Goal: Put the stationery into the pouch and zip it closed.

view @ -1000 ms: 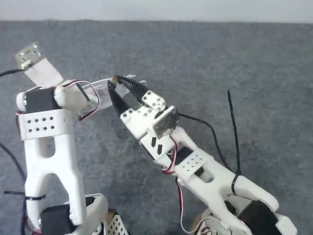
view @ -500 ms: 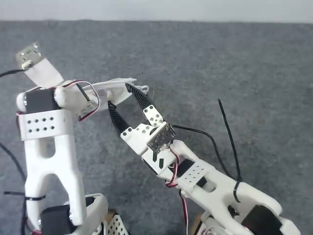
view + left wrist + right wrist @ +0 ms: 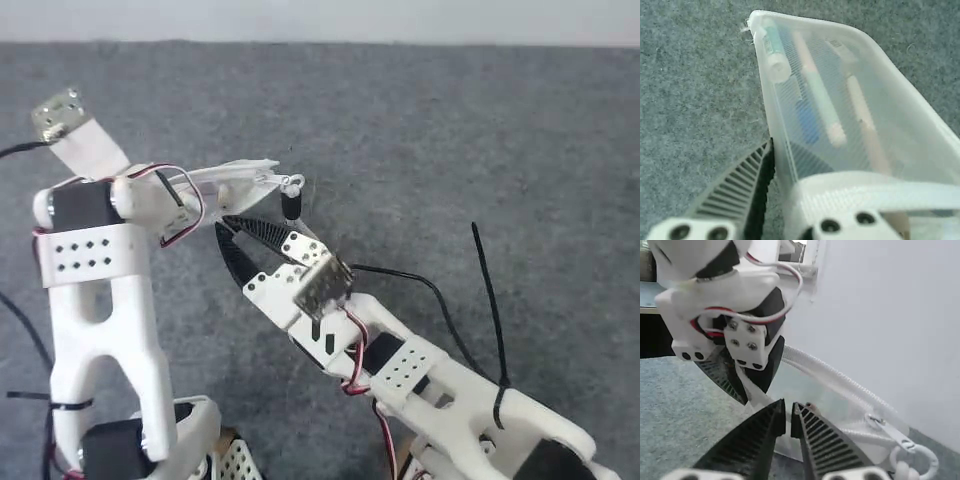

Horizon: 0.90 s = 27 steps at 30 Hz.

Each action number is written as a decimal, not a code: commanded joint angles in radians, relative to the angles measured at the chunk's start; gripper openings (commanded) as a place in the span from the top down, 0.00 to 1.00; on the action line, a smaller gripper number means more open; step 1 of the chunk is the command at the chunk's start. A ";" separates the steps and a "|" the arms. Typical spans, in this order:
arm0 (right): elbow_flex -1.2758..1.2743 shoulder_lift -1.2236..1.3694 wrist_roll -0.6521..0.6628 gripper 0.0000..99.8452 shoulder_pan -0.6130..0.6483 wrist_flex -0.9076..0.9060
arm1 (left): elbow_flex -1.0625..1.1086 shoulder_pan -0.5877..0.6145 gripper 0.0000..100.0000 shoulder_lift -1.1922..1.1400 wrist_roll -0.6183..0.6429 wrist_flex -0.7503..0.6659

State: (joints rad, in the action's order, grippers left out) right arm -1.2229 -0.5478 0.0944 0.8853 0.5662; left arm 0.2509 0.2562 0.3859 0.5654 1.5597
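**Step in hand:** closing the zip, judged to be only about to begin. The stationery is already inside. In the right wrist view the zip edges stand apart with the mouth open between them, though the whole run cannot be checked.

**Pouch** (image 3: 850, 115): clear and ribbed, held up off the grey surface (image 3: 500, 130). It sits upper left of centre in the high view.

**Contents:** several pens (image 3: 817, 95) lying lengthwise inside, with a thicker capped stick beside them toward the top left of the left wrist view.

**Zip pull** (image 3: 291, 186): a white ring with a short dark tab hanging from it. It sits at the pouch's free end, just above centre in the high view and lower right in the right wrist view.

**Left tool** (image 3: 790, 175): clenched on one end of the pouch. One black ribbed finger presses one face and a second lies across the other.

**Right tool** (image 3: 789, 410): black fingers drawn almost together with only a thin slit between them, grasping nothing. It is near the pouch's lower edge and apart from the zip pull.

**Next move, as judged:** draw the open zip closed. The right tool must spread, take the dark tab and draw it along while the left tool keeps its grip. Then the pouch can be lowered to the surface and let go.
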 commanded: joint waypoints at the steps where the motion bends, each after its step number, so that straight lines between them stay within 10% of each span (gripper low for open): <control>1: 0.130 -0.038 -0.124 0.98 -0.044 -0.134 | -0.008 -0.009 0.99 0.000 -0.005 -0.026; 9: 0.351 -0.038 -0.420 0.98 -0.159 -0.492 | -0.008 -0.009 0.99 0.000 -0.005 -0.026; 27: 0.534 -0.269 -0.284 0.77 -0.180 -1.194 | -0.007 -0.009 0.99 0.000 -0.005 -0.026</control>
State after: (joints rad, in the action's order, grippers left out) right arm -0.7549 -0.7549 -0.2094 0.7196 -0.5831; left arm 0.2509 0.2547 0.3859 0.5669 1.5535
